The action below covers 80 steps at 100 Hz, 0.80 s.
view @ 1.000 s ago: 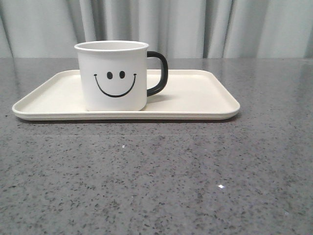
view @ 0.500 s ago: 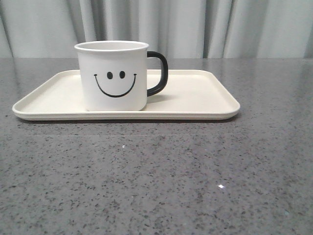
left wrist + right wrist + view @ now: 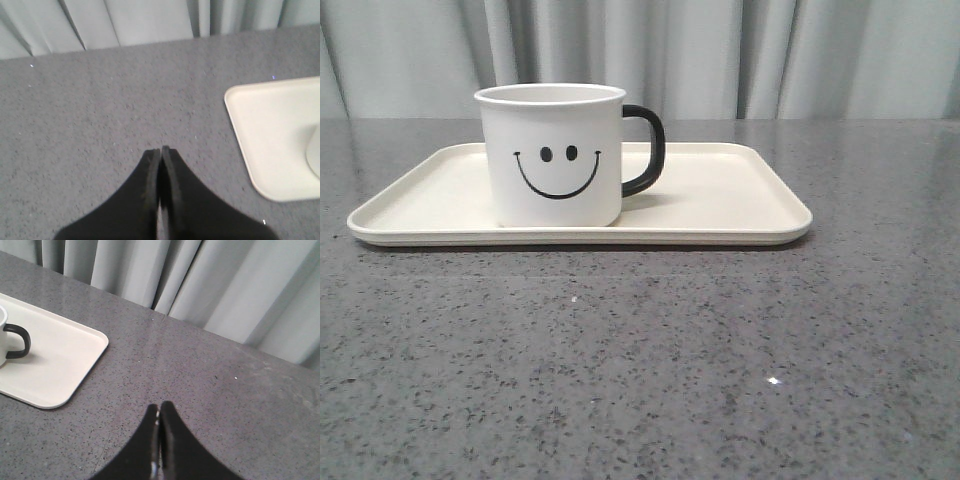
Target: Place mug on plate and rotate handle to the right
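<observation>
Nearest the front camera lies a broad bare stretch of the grey speckled stone counter (image 3: 640, 370), polished enough to carry small glints; beyond it sits one large flat cream-coloured rectangular plate (image 3: 740, 205) with rounded corners and a low raised rim, smooth and matte, its long side running across the view; on the left half of that plate stands one white cylindrical mug (image 3: 555, 155), upright, its wall straight and glossy, a black smiley face printed on the side turned toward the camera; its single glossy black C-shaped loop handle (image 3: 648, 148) sticks out to the right, over the bare middle of the plate; farthest back hangs a pale grey pleated curtain (image 3: 720, 55) in soft vertical folds

Neither arm shows in the front view; each wrist camera shows one tool, two in all; the black left tool (image 3: 160, 152) has its two tapered fingers pressed together with only a thin seam between them, gripping nothing, poised over bare counter, with a rounded corner of the plate off to one side and well apart from the tips; the black right tool (image 3: 159, 410) is likewise closed tip to tip and empty, over bare counter, with the plate's other end, the handle and a sliver of the mug's white wall seen at the edge of its view, well apart from it
</observation>
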{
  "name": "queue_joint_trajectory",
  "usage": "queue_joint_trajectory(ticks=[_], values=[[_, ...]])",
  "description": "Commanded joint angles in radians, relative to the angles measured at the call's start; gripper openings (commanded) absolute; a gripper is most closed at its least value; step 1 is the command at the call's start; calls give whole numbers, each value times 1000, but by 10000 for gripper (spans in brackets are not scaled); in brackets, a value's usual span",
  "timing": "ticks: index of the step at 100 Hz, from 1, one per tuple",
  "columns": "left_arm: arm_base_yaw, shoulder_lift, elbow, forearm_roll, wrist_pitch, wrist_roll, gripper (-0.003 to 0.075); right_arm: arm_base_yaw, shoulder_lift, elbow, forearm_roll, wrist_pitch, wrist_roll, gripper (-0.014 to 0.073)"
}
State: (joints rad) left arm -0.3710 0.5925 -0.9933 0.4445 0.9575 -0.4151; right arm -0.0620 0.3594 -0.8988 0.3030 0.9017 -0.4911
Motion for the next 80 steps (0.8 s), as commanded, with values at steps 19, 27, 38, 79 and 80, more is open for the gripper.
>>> queue_joint_trajectory(ticks=[19,27,38,79,80], values=[[200,-240,255,-75,-536,77,-20,-4,12,-20,6,-72,1,-58],[228,-307,351,-93,-624,77,-20,-4,12,-20,6,-72,1,-58],[274,-378,489,-123,-729,77,-20,-4,12,-20,6,-72,1,-58],[382,-572,848,-159,-1015,75,-20,-4,12,-20,6,-72,1,-58],[382,-574,854,-159,-1015,75,-20,-4,12,-20,6,-72,1,-58]])
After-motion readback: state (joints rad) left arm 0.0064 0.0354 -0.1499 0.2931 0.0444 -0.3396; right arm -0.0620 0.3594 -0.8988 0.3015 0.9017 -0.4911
